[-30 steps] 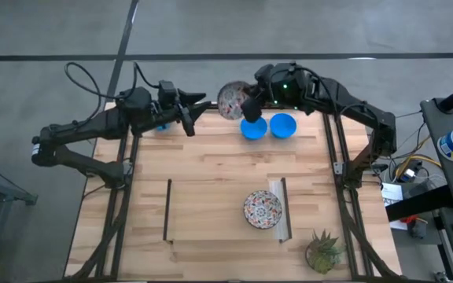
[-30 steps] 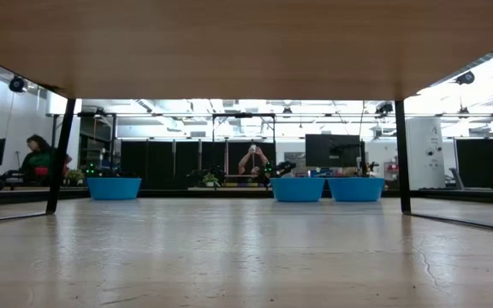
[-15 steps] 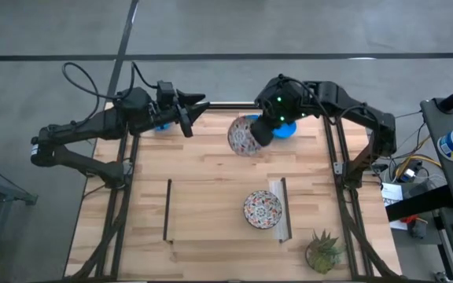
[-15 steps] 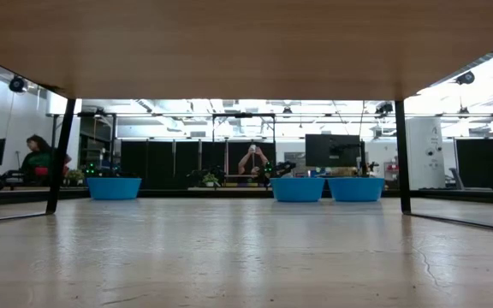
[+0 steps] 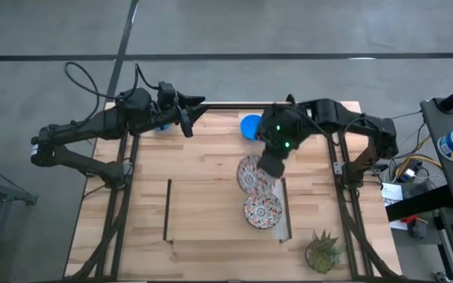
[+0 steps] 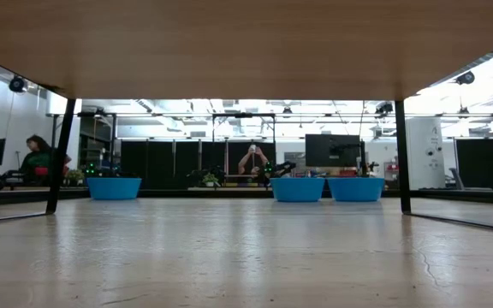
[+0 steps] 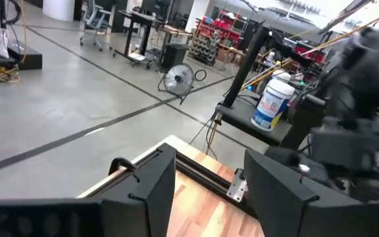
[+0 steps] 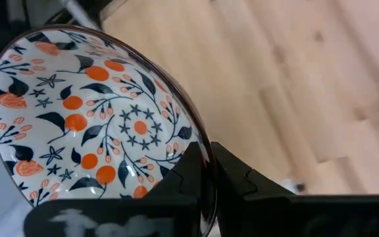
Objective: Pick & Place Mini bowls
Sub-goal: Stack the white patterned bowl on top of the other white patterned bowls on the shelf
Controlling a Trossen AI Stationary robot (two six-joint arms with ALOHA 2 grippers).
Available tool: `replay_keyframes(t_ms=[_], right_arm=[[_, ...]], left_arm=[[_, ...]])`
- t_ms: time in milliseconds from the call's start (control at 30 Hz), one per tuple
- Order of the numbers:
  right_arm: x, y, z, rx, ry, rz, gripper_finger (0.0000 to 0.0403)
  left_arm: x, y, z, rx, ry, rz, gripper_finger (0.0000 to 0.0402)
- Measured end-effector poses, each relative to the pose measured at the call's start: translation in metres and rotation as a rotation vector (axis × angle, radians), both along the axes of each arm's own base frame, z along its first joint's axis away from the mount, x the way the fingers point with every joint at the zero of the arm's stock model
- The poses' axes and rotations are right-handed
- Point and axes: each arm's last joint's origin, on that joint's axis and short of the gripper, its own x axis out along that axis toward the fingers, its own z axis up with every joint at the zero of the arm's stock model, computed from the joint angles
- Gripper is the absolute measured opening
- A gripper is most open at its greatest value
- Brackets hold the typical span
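In the high view the right hand sits just right of the frame's centre, over the pale wooden plank desk, its fingers clamped on the rim of a small round white bowl with a red-and-dark floral pattern. The right wrist view shows the same patterned bowl large in the left half of the frame, with the two dark fingers pinched together over its edge at lower centre, and light wood planks running past on the right. Directly below the held bowl in the high view, a second floral white bowl rests on the raised wooden shelf, just beside a pale upright strip along its right side; a dark thin bar lies well apart to the left. A plain bright blue round bowl sits near the desk's upper edge, partly covered by the right arm. A small green plant stands at the lower right corner of the desk. The left hand waits at the upper left of the desk, and the left wrist view shows its two dark fingers standing apart with nothing between them. In the low view, three blue bowls line the far edge, one at left and two at right of centre.
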Motion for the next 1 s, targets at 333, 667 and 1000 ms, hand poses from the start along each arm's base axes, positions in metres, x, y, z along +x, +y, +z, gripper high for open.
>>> replay_keyframes(t_ms=[333,667,1000], right_arm=[[-0.003,0.049,-0.012,0.068,0.089,0.050,0.0011],[-0.001,0.060,-0.049,0.070,0.252,0.018,0.0011],[0.000,0.059,-0.068,0.026,0.318,-0.007,0.0012]], left_arm=[[0.000,0.000,0.000,-0.030,-0.013,-0.008,0.0183],[0.000,0.000,0.000,-0.032,-0.013,-0.017,0.0183],[0.000,-0.001,0.000,-0.033,-0.013,-0.019,0.0183]])
